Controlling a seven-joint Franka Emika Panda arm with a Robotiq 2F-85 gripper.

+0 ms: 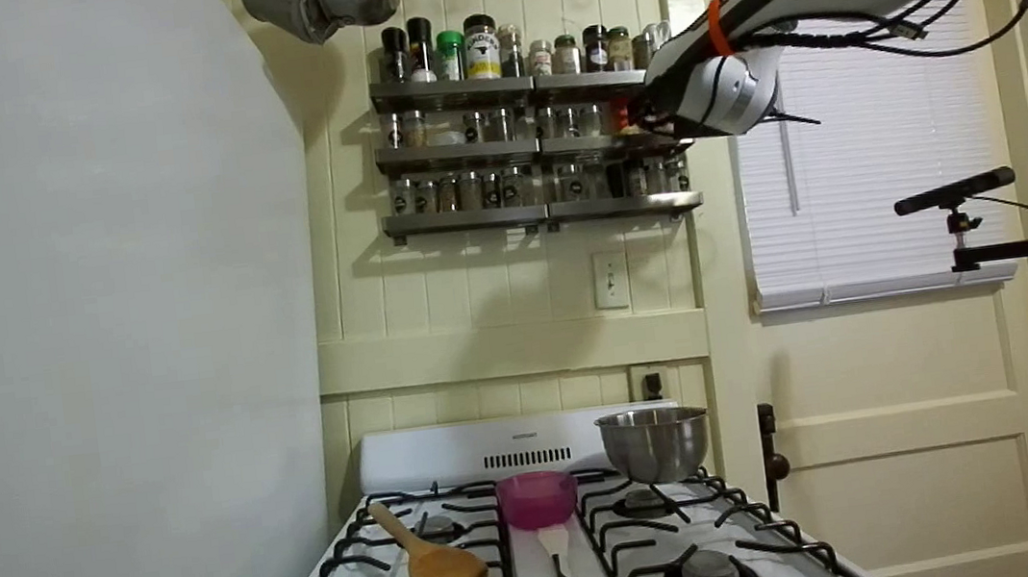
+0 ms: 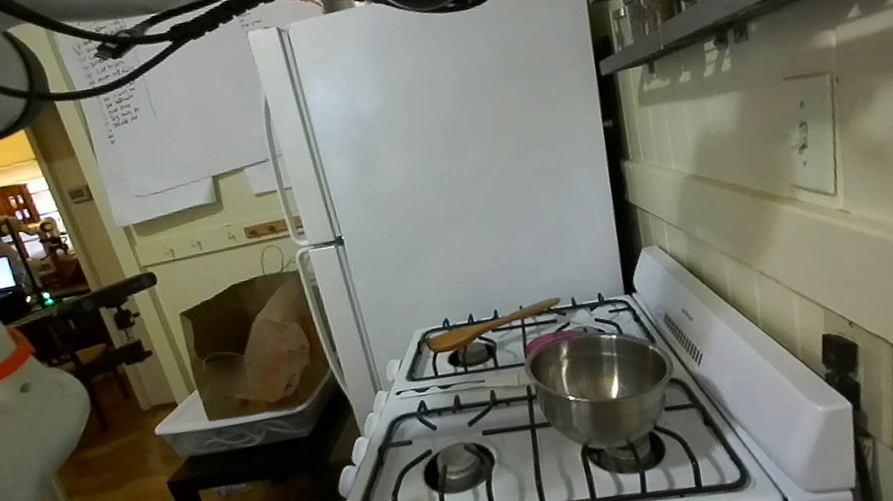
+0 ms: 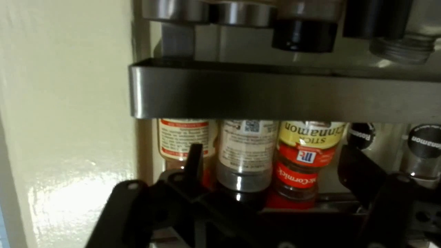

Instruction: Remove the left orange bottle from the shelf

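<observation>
On the middle tier of the silver metal shelf (image 1: 599, 141), a red-orange cinnamon bottle (image 3: 305, 155) with a red cap fits the left orange bottle. The wrist picture is upside down, so this bottle appears toward the right there, leaning slightly. In an exterior view its orange-red patch (image 1: 620, 114) shows beside the hand. My gripper (image 3: 270, 148) stands open, one finger past the cinnamon bottle and the other in front of a red-and-cream labelled bottle (image 3: 182, 137). A clear, black-capped bottle (image 3: 245, 155) also sits within that span. How deep the fingers reach I cannot tell.
A metal front rail (image 3: 275, 94) covers the bottles' bases. Small jars (image 3: 425, 141) stand alongside, and more line the tiers above and below. Below is a stove with a steel bowl (image 1: 656, 446), a pink bowl (image 1: 538, 501) and a wooden spoon (image 1: 444, 567).
</observation>
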